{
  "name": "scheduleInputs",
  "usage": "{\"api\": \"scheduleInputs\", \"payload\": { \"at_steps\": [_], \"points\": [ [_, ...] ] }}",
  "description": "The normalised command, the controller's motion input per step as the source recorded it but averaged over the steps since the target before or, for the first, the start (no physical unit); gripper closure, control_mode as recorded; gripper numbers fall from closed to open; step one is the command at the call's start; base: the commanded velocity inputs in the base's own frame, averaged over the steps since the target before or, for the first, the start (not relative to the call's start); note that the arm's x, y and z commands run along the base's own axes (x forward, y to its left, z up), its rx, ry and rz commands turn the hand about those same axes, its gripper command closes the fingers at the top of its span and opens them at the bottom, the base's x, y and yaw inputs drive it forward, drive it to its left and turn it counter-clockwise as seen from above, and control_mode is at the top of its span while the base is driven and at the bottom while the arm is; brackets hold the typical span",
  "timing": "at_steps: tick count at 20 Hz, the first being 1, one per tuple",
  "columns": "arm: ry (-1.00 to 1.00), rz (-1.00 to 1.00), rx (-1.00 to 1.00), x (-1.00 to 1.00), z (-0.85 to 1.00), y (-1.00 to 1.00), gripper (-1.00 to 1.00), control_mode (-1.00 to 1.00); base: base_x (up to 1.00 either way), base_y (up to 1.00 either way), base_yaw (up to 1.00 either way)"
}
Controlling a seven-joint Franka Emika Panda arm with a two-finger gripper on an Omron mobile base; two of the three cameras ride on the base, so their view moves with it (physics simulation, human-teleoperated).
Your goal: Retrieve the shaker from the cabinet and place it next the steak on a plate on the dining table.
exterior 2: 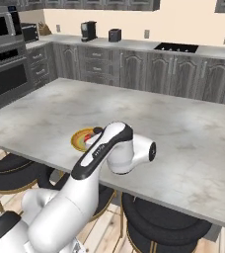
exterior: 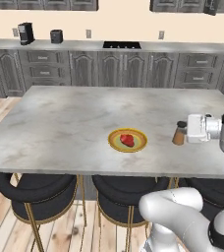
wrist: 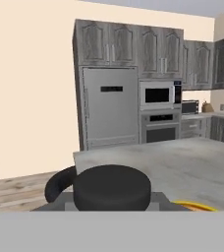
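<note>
Shaker [exterior: 179, 134]: orange-brown cylinder, dark cap.

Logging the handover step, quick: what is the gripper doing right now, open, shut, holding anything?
Gripper: shut on the small orange-brown cylindrical shaker with the dark cap, held upright at the grey marbled dining table, right of the yellow-gold plate.

A black coffee machine [exterior: 25, 33] and a small dark toaster [exterior: 56, 36] stand near the left end of the back bench, a cooktop [exterior: 122, 45] set further along. Black stools [exterior: 35, 197] tuck under the island's near edge. A fridge [wrist: 110, 108] adjoins a wall oven [wrist: 158, 127].
</note>
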Motion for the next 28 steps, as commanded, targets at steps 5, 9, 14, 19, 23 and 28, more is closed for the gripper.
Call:
{"api": "scheduleInputs", "payload": {
  "at_steps": [5,9,14,19,23,28],
  "points": [
    [0.04,0.0,0.0,0.19,-0.18,0.0,1.0,-1.0,0.0,0.0,0.0],
    [0.03,0.0,0.0,0.21,-0.27,0.0,1.0,-1.0,0.0,0.0,0.0],
    [0.0,0.0,0.0,0.22,-0.24,0.0,1.0,-1.0,0.0,0.0,0.0],
    [0.02,0.0,0.0,0.37,-0.26,0.0,1.0,-1.0,0.0,0.0,0.0],
    [0.0,0.0,0.0,0.33,-0.25,0.0,1.0,-1.0,0.0,0.0,0.0],
    [0.0,0.0,0.0,0.3,-0.16,0.0,1.0,-1.0,0.0,0.0,0.0]
  ]
}}
